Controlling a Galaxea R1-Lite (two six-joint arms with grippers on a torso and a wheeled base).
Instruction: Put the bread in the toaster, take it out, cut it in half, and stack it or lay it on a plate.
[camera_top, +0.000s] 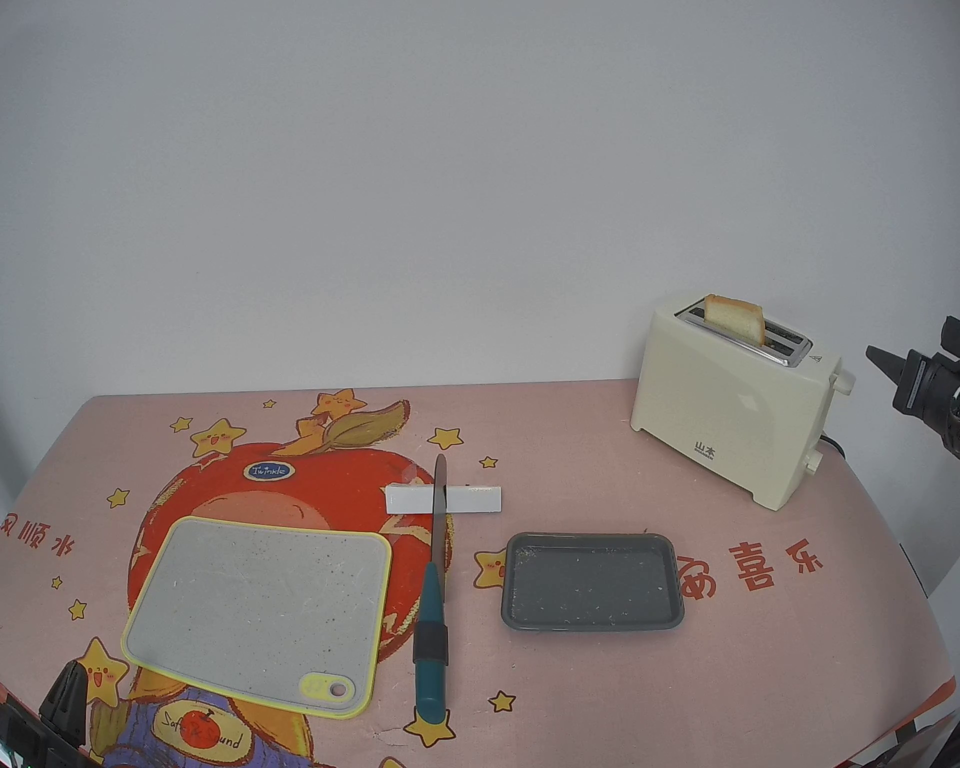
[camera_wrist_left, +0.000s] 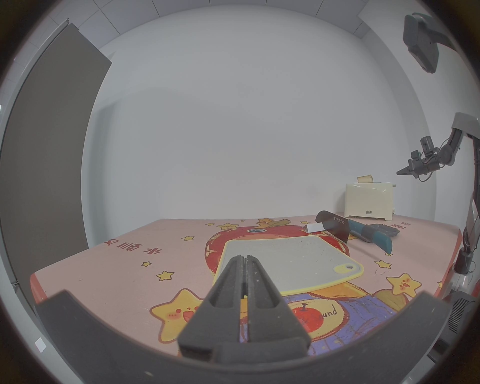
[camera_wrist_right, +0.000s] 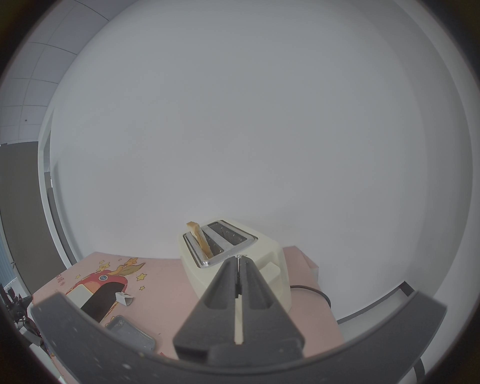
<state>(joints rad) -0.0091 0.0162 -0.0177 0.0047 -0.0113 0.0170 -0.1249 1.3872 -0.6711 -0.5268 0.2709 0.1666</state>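
Head view, largest first. Pink printed tablecloth (camera_top: 620, 440), smooth, cartoon apple and stars. Cutting board (camera_top: 260, 610) near left: pale grey, speckled, rounded corners, yellow-green rim, no bread on it. Toaster (camera_top: 735, 420) far right: cream, glossy, boxy, two metal-edged slots on top. Plate (camera_top: 592, 580) near centre: dark grey, rectangular, shallow, dusted with crumbs, nothing on it. Knife (camera_top: 435, 590) between board and plate: dark blade pointing far, resting across a small white block (camera_top: 470, 498); teal handle toward the near edge.

Bread (camera_top: 735, 318) stands in the toaster's near slot, its upper part sticking out, pale crumb, tan crust.

Right gripper (camera_wrist_right: 238, 260) hangs in the air right of the toaster, fingers pressed together, holding nothing. Left gripper (camera_wrist_left: 245, 260) hovers over the near left corner, fingers likewise together, holding nothing.

Judgement: loading is done. Lifting out, halving and plating remain.
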